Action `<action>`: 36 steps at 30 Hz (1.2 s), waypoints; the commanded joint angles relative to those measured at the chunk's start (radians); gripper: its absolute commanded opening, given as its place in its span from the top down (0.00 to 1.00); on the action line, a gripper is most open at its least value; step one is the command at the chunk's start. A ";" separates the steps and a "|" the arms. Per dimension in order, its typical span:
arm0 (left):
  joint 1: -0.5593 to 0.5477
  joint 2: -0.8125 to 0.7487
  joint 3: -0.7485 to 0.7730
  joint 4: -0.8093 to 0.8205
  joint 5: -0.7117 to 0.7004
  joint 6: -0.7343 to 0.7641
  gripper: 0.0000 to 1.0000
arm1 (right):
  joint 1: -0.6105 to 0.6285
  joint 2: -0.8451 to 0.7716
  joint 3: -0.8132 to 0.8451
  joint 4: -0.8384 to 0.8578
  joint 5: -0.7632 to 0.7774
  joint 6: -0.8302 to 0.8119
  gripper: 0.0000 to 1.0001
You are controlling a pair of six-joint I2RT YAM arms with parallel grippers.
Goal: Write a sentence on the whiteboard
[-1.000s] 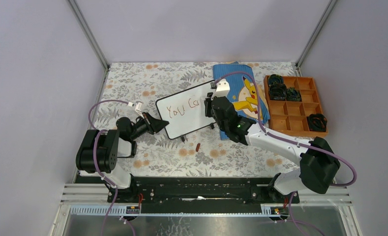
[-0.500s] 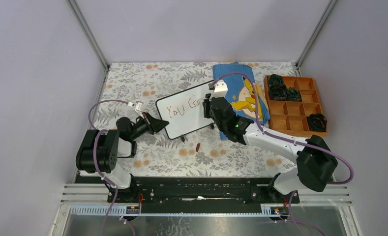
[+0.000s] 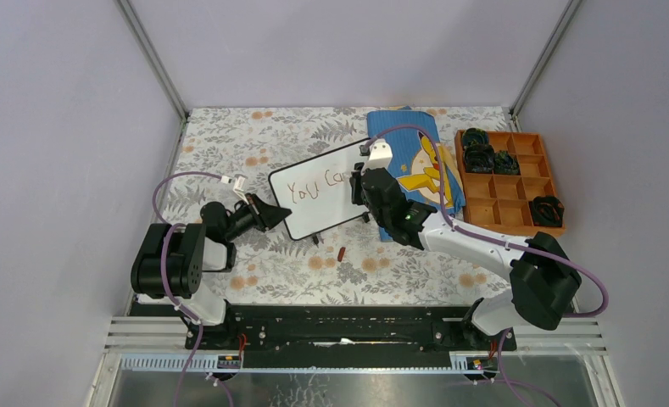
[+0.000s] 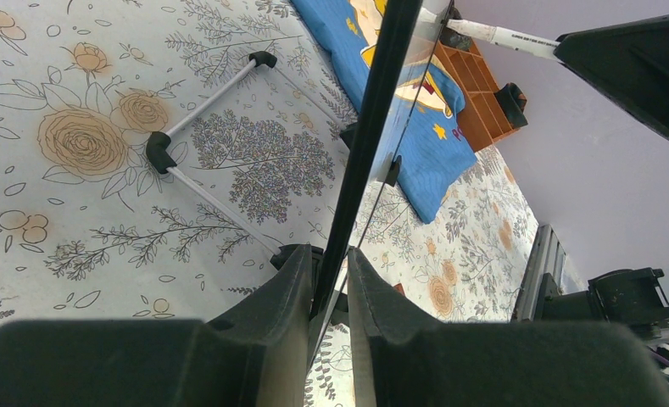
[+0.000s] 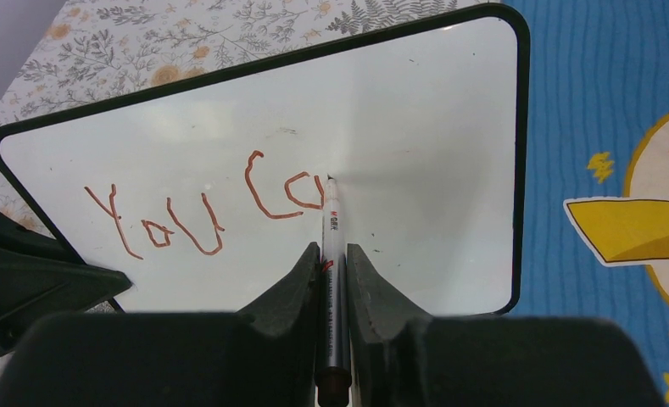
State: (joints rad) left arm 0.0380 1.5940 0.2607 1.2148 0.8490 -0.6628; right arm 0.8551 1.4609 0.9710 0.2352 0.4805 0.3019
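From above, we see the whiteboard (image 3: 322,212) at mid-frame, with our left gripper (image 3: 275,216) pinching its lower-left edge. In the left wrist view, the jaws clamp the thin black rim. In the right wrist view, our right gripper (image 5: 326,253) squeezes a marker (image 5: 330,220), its tip just after "You Ca" of the sentence (image 5: 203,212). We judge most words are unwritten.

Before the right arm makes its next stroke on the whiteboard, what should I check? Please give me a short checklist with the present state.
1. Grip of the left gripper on the whiteboard edge: ok, clamped.
2. Hold of the right gripper on the marker: ok, shut on it.
3. Marker tip touching the board: cannot tell; it sits just right of the last letter.
4. Bare board right of the tip for more letters: ok.
5. Is the sentence finished: not ok; only "You" and a started second word.
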 commanded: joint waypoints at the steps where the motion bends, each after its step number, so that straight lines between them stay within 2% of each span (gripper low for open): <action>1: -0.007 0.017 0.009 -0.054 -0.034 0.039 0.74 | -0.010 0.002 -0.007 0.009 0.021 0.022 1.00; 12: -0.009 0.017 0.009 -0.054 -0.034 0.041 0.74 | -0.009 -0.011 -0.044 0.004 0.011 0.037 1.00; 36: -0.010 0.018 0.011 -0.060 -0.034 0.042 0.74 | -0.024 0.038 0.091 -0.005 0.030 -0.009 1.00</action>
State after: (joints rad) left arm 0.0315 1.5940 0.2646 1.2007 0.8463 -0.6582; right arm 0.8486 1.4879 1.0073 0.2062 0.4808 0.3096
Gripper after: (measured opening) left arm 0.266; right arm 0.185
